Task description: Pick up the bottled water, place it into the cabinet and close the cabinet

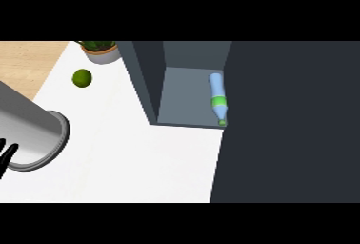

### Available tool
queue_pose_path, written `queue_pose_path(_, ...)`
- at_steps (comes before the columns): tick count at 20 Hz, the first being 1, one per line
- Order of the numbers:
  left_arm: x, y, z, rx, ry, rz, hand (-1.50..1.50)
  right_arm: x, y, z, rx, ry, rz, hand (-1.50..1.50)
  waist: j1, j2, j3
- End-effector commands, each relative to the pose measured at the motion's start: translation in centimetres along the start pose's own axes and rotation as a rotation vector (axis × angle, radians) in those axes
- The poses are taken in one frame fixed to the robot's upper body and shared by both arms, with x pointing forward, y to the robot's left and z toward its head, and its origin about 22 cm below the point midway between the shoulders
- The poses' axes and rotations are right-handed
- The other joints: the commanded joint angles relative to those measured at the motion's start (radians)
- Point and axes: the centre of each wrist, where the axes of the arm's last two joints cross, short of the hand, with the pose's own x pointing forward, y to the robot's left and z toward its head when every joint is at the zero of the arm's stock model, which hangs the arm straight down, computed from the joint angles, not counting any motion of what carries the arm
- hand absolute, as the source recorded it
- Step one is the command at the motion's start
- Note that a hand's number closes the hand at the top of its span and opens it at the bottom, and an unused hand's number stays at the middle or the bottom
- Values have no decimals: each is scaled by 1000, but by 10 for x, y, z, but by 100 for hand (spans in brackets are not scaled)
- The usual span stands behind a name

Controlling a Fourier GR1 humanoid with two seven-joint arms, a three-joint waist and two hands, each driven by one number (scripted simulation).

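Observation:
The bottled water [217, 95] is pale blue with a green band and a green cap. It lies on its side on the grey floor of the open cabinet [183, 100], along the right side, cap toward the front edge. Nothing is touching it. A grey canister stands at the view's left side, and the black fingers of my left hand [5, 157] show straight at the left edge, far from the cabinet and holding nothing. My right hand does not show in this view.
A large dark panel [288, 124] fills the right side, next to the cabinet opening. On the white counter [141, 157] sit a green round fruit [82, 77] and a potted plant [102, 50] at the back left. Wooden floor [25, 62] lies beyond the counter's left edge.

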Motion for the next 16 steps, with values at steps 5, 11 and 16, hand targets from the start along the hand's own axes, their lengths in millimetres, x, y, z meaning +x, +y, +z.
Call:
queue_pose_path(5,11,16,6,-17,13,4,-150,33,25,-40,38,4,165,150,27,6,0)
queue_pose_path(11,14,27,11,-27,3,9,-150,28,23,-79,19,-38,116,150,39,11,1)
queue_pose_path(16,25,38,10,-33,-20,-5,-150,27,23,-113,-28,-46,61,150,63,12,5)
